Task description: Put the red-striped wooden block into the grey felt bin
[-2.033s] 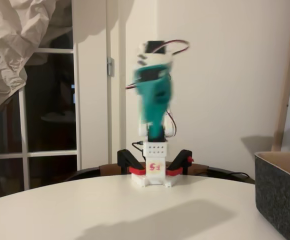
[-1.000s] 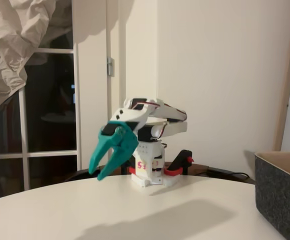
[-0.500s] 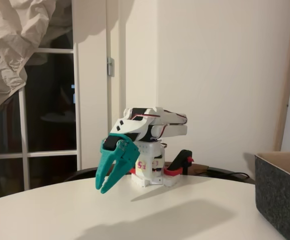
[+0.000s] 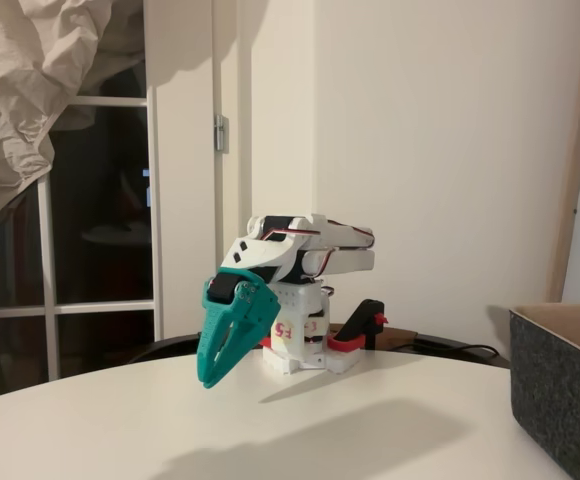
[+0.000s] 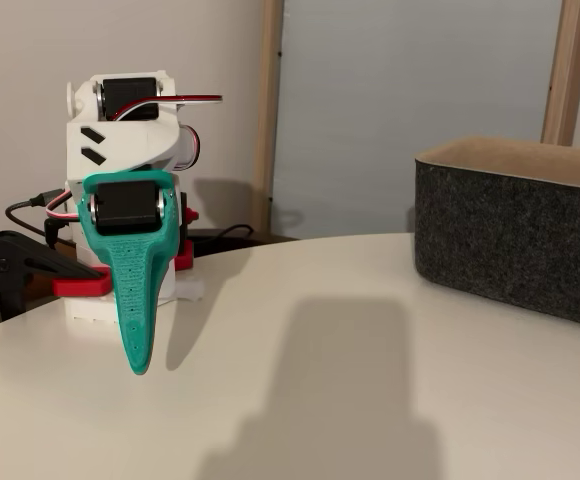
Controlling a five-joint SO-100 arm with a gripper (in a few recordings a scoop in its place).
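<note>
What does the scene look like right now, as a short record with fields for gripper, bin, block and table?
gripper: teal gripper shut with nothing between the fingers, pointing more sideways than down, its tip just above the table; also seen in the other fixed view
arm: folded low over its base
bin: grey felt bin at the right of both fixed views, standing on the table, apart from the arm
block: cannot be made out; the bin's inside is hidden by its walls
table: white table with a shadow across it
</note>
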